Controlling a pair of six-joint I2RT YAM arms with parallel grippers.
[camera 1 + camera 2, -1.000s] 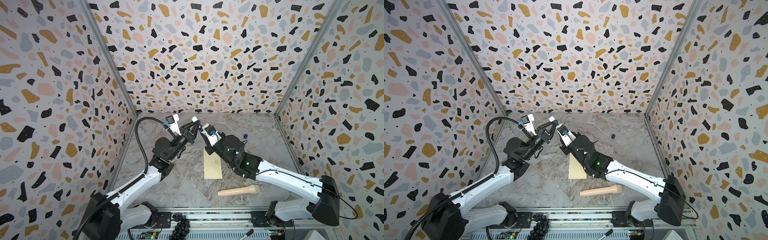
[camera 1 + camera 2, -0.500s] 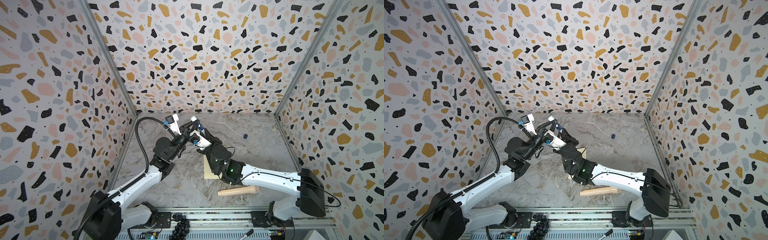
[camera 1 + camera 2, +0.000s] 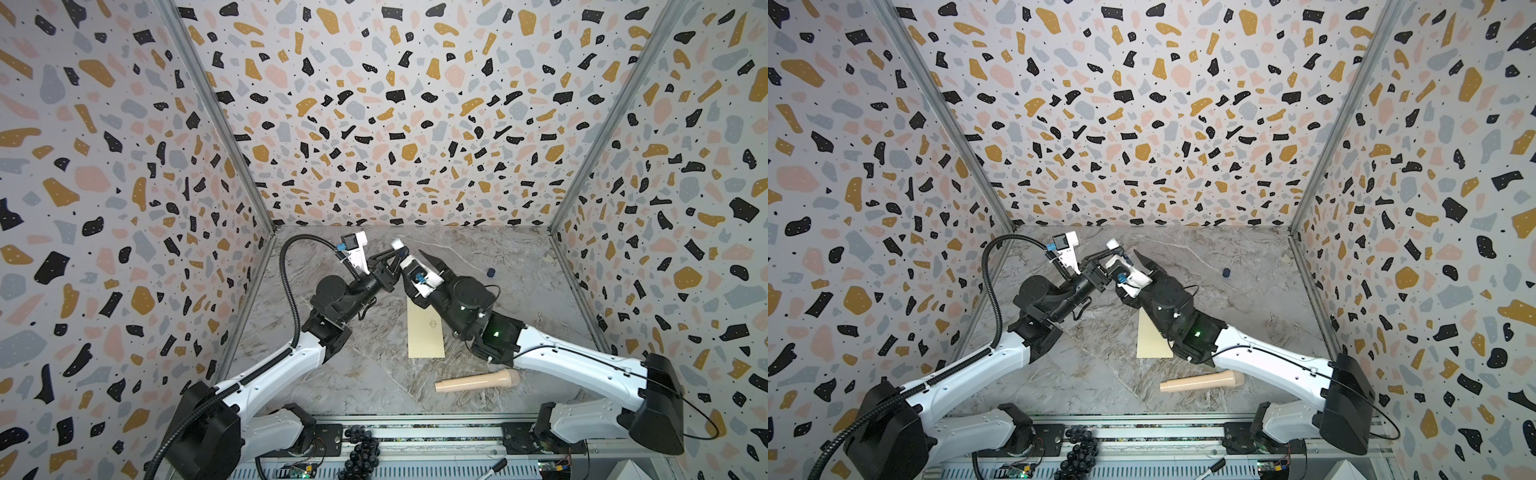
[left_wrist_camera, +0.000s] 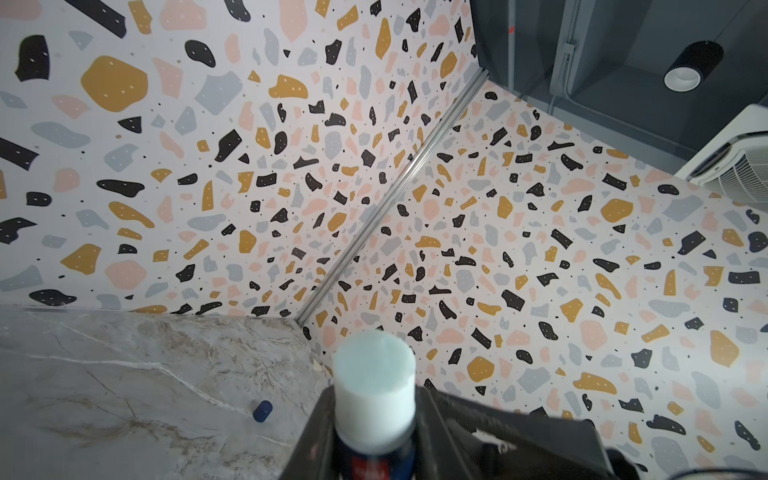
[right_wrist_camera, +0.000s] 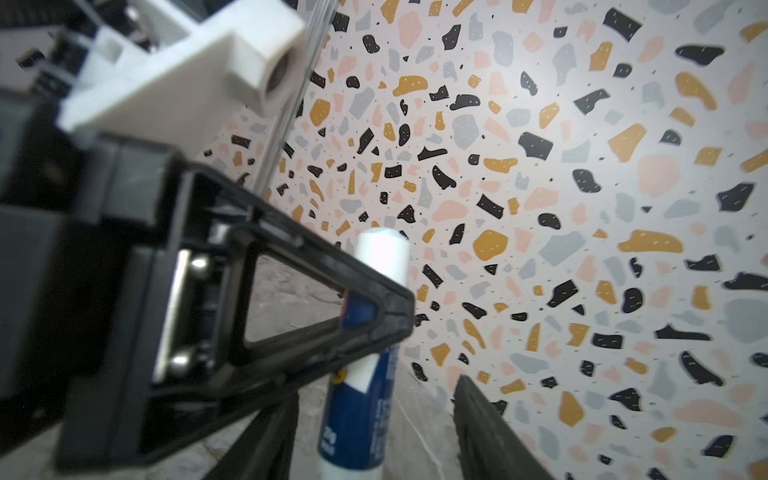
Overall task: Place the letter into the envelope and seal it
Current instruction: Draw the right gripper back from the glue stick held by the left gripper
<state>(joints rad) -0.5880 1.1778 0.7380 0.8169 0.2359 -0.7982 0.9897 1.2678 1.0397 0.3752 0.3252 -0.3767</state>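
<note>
The pale cream envelope (image 3: 424, 332) (image 3: 1152, 340) lies flat on the marble floor, emblem face up, partly under my right arm. The letter is out of view. Above the back of the floor my left gripper (image 3: 395, 254) (image 3: 1111, 249) (image 4: 374, 415) is shut on a glue stick (image 4: 375, 386) (image 5: 361, 415) with a blue body and a bare white tip pointing up. My right gripper (image 3: 415, 262) (image 5: 374, 419) stands open around the stick's lower end, one finger (image 5: 482, 419) clearly apart from it.
A small dark blue cap (image 3: 491, 272) (image 3: 1226, 272) (image 4: 262, 410) lies on the floor toward the back right. A beige wooden handle (image 3: 478, 381) (image 3: 1202, 381) lies near the front edge. Terrazzo-patterned walls close in three sides.
My right gripper's jaws have spread apart at the glue stick. The right arm swung toward the left and came back. The left gripper still holds the stick in the same place.
</note>
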